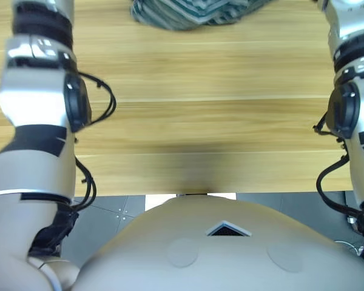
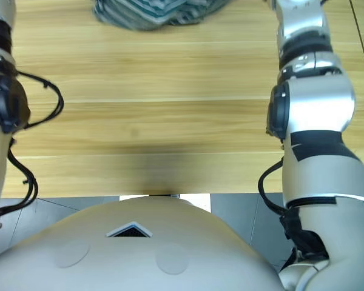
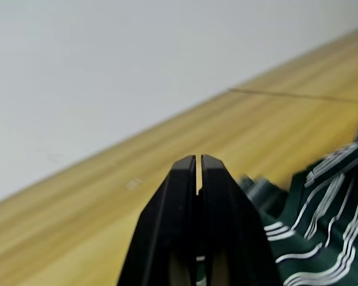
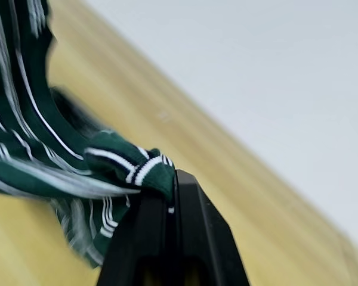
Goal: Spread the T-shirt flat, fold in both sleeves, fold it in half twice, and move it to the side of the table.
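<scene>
My right claw (image 4: 173, 192) is pinched tight on a bit of the T-shirt (image 1: 188, 15), which is swinging in the air over the desk (image 1: 188, 121), between my arms. My left claw (image 3: 198, 173) is closed on the shirt too.

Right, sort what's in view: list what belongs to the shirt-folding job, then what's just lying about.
Job:
dark green white-striped T-shirt, bunched up
light wooden table under it
right gripper, shut on the shirt
left gripper, shut on it too

Just there:
pale wall behind the table
grey tiled floor
</scene>
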